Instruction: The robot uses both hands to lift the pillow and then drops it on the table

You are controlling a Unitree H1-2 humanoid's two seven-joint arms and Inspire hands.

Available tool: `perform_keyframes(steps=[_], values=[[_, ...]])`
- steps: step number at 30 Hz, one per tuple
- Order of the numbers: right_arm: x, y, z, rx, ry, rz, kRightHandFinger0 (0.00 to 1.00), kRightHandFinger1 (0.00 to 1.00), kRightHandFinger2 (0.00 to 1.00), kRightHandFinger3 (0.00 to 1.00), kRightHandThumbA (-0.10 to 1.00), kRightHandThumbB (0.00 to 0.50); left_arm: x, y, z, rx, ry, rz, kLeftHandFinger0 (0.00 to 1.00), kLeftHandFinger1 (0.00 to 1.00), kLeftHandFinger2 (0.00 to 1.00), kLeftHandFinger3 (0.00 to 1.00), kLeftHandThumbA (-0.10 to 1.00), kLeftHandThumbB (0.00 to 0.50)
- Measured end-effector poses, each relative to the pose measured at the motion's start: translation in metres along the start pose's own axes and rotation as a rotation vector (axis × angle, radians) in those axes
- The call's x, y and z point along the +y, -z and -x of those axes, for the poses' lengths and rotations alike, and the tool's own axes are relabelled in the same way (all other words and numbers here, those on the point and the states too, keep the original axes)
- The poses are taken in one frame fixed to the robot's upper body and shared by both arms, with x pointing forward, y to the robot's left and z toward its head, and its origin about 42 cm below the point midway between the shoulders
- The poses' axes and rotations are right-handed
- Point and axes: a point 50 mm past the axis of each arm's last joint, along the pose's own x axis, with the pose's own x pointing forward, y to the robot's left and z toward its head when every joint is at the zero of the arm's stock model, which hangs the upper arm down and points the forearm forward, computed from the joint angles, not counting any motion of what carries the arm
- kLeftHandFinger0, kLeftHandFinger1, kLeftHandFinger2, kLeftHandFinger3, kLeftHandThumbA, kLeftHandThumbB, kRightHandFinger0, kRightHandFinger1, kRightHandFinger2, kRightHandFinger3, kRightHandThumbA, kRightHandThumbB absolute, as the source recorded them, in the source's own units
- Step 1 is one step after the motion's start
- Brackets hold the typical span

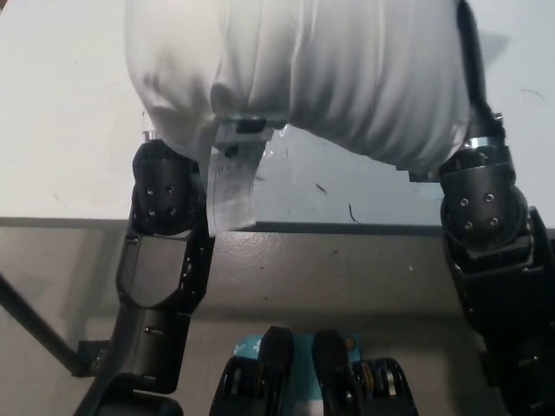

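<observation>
A big white pillow (329,78) fills the top of the head view, held in the air over the pale table (61,130) between my two arms. My left hand is hidden behind the pillow's left side; only its black forearm (165,260) and wrist ring show below. My right hand (471,61) shows as a black strip pressed against the pillow's right side, above its forearm (486,225). A loose fabric flap (232,186) hangs from the pillow's underside beside the left forearm.
The table's front edge (364,228) runs across the picture's middle, with grey floor (347,286) below it. Small dark marks (351,212) dot the tabletop under the pillow. A dark bar (35,329) slants at the lower left.
</observation>
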Motion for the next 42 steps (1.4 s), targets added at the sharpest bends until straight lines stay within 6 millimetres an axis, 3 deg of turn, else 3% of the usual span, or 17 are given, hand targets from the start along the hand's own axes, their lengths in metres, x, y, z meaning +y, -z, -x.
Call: perform_keyframes(steps=[1,6,9,12,18,24,26,30,34,38,40,42], values=[[0.001,0.005,0.000,0.018,-0.009,0.004,1.00,1.00,1.00,1.00,1.00,0.255,0.003,0.005,0.001,0.018,-0.001,-0.009,1.00,1.00,1.00,1.00,1.00,0.207],[0.009,0.039,0.002,0.129,-0.058,0.016,1.00,1.00,1.00,1.00,1.00,0.223,0.018,0.023,0.014,0.086,0.000,-0.051,1.00,1.00,1.00,1.00,1.00,0.150],[0.014,0.066,0.005,0.216,-0.090,0.031,1.00,1.00,1.00,1.00,1.00,0.207,0.029,0.034,0.027,0.129,0.016,-0.096,1.00,1.00,1.00,1.00,1.00,0.150],[0.016,0.080,0.009,0.265,-0.106,0.032,1.00,1.00,1.00,1.00,1.00,0.221,0.039,0.043,0.037,0.166,0.024,-0.126,1.00,1.00,1.00,1.00,1.00,0.136],[0.016,0.113,0.018,0.361,-0.137,-0.004,1.00,1.00,1.00,1.00,1.00,0.233,0.070,0.073,0.066,0.301,0.045,-0.220,1.00,1.00,1.00,1.00,1.00,0.174],[0.003,0.124,0.022,0.368,-0.146,0.008,1.00,1.00,1.00,1.00,1.00,0.244,0.096,0.088,0.090,0.380,0.067,-0.283,1.00,1.00,1.00,1.00,1.00,0.141],[-0.003,0.127,0.025,0.363,-0.148,0.016,1.00,1.00,1.00,1.00,1.00,0.231,0.102,0.088,0.098,0.390,0.074,-0.290,1.00,1.00,1.00,1.00,1.00,0.162],[-0.013,0.130,0.035,0.346,-0.148,0.032,1.00,1.00,1.00,1.00,1.00,0.220,0.112,0.083,0.114,0.393,0.098,-0.287,1.00,1.00,1.00,1.00,1.00,0.130],[-0.023,0.131,0.048,0.325,-0.148,0.046,1.00,1.00,1.00,1.00,1.00,0.255,0.119,0.079,0.131,0.407,0.120,-0.288,1.00,1.00,1.00,1.00,1.00,0.107],[-0.032,0.131,0.064,0.309,-0.156,0.057,1.00,1.00,1.00,1.00,1.00,0.243,0.132,0.073,0.152,0.407,0.124,-0.325,1.00,1.00,1.00,1.00,1.00,0.106],[-0.039,0.131,0.070,0.302,-0.158,0.070,1.00,1.00,1.00,1.00,1.00,0.207,0.144,0.071,0.163,0.413,0.123,-0.352,1.00,1.00,1.00,1.00,1.00,0.100],[-0.048,0.129,0.077,0.289,-0.153,0.086,1.00,1.00,1.00,1.00,1.00,0.204,0.161,0.064,0.173,0.406,0.105,-0.378,1.00,1.00,1.00,1.00,1.00,0.099]])
